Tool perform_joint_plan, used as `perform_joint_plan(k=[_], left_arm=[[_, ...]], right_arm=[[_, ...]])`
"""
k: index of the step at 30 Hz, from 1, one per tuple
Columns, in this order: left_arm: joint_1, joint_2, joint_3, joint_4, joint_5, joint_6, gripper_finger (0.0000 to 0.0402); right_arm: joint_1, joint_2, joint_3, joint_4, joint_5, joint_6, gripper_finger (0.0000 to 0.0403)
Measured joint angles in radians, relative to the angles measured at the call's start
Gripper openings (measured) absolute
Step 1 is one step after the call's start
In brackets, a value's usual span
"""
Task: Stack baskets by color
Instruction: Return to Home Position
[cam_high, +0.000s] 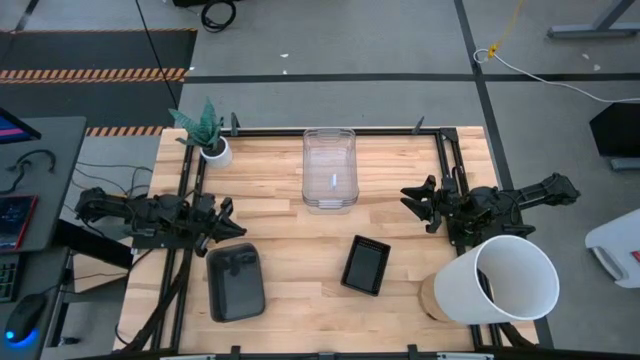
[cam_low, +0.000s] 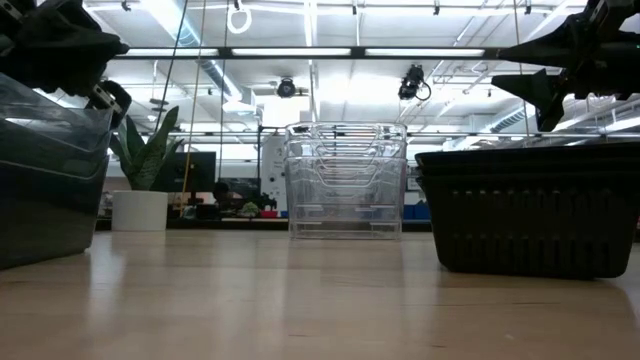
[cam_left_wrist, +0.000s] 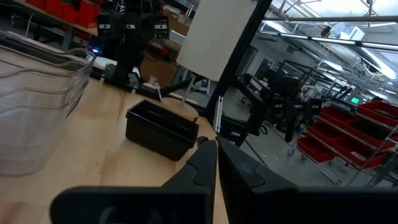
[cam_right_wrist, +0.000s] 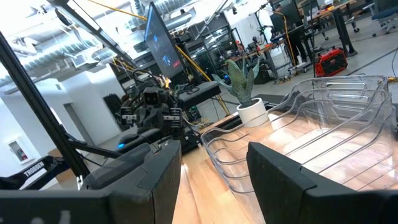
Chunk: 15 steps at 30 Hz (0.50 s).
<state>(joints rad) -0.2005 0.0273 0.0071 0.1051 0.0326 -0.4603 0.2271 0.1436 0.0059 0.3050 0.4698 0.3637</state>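
Note:
A nest of clear baskets (cam_high: 330, 170) stands on its base at the far middle of the table, also seen in the low view (cam_low: 345, 180). A smoky grey basket (cam_high: 235, 282) sits at the near left, and a small black basket (cam_high: 366, 265) rests near the middle front. My left gripper (cam_high: 228, 215) hovers just beyond the grey basket, pointing level toward the table's right; its fingers (cam_left_wrist: 205, 163) are shut with nothing between them. My right gripper (cam_high: 412, 200) hangs at the right, pointing toward the clear baskets (cam_right_wrist: 311, 137), open (cam_right_wrist: 214, 162) and holding nothing.
A lamp with a large white shade stands at the near right corner, close under my right arm. A small white pot with a green plant (cam_high: 210, 145) stands at the far left corner. A dark frame rail (cam_high: 330, 130) runs along the table's far edge. Bare wood lies between the baskets.

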Motion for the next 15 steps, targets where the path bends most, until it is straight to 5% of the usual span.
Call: perform_joint_plan(k=[15], left_arm=[[0.000, 0.000, 0.000, 0.001, -0.001, 0.000, 0.0022]], right_arm=[[0.000, 0.000, 0.000, 0.000, 0.000, 0.000, 0.0188]])
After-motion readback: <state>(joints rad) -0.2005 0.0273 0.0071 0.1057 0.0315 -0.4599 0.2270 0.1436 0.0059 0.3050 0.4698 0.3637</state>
